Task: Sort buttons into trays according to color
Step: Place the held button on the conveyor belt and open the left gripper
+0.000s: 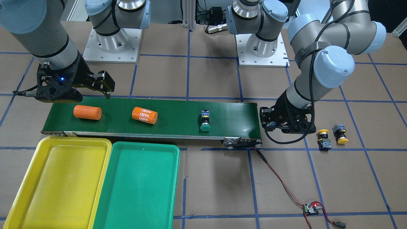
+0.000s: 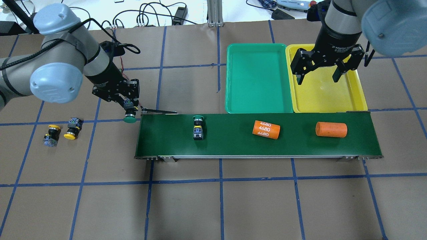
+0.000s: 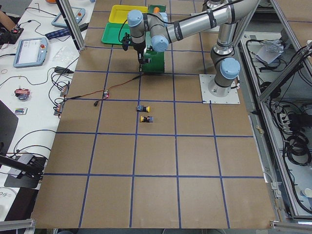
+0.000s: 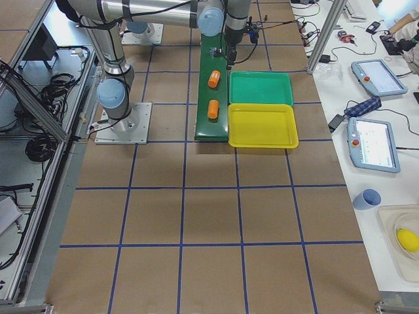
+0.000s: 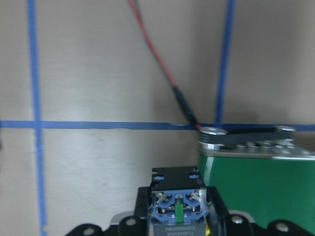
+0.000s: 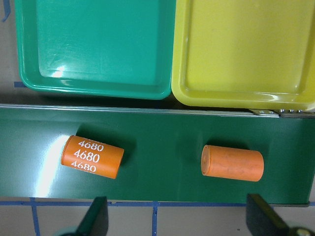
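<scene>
My left gripper is shut on a green-capped button, held just off the left end of the belt. Its switch body fills the bottom of the left wrist view. A second green button lies on the belt, also in the front view. Two yellow buttons lie on the table to the left. My right gripper is open and empty above the yellow tray. The green tray lies beside it. Both trays hold nothing.
The dark-green conveyor belt carries a plain orange cylinder and one marked "4680". A red-and-black wire runs from the belt's end to a small controller board. Blue tape lines grid the brown table.
</scene>
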You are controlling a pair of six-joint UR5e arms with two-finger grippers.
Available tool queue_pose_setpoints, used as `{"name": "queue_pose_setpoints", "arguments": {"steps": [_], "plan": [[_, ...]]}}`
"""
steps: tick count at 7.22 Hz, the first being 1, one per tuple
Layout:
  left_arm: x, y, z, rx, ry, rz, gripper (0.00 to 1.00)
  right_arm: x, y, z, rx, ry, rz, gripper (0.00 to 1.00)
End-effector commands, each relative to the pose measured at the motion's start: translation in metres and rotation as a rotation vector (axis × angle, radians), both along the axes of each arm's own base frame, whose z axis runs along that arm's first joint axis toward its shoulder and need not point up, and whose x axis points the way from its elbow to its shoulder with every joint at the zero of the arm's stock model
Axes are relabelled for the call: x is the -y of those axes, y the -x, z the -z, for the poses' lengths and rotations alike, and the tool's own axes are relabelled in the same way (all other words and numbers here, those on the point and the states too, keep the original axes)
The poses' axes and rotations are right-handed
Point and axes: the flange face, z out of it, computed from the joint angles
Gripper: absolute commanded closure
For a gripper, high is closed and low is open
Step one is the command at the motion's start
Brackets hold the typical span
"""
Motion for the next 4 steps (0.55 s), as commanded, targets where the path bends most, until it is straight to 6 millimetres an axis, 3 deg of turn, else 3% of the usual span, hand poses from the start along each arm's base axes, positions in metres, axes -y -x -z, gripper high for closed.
{"name": "queue_pose_setpoints", "arguments": {"steps": [1, 4], "plan": [[-0.011, 0.019, 0.033, -0.008, -0.045, 0.045, 1.00, -0.002, 0.000, -0.002, 0.001, 0.000, -0.001, 0.00], [-0.007, 0.018, 0.052, -0.014, -0.078, 0.043, 1.00, -0.003, 0.000, 0.000, 0.006, -0.006, 0.003, 0.00]]}}
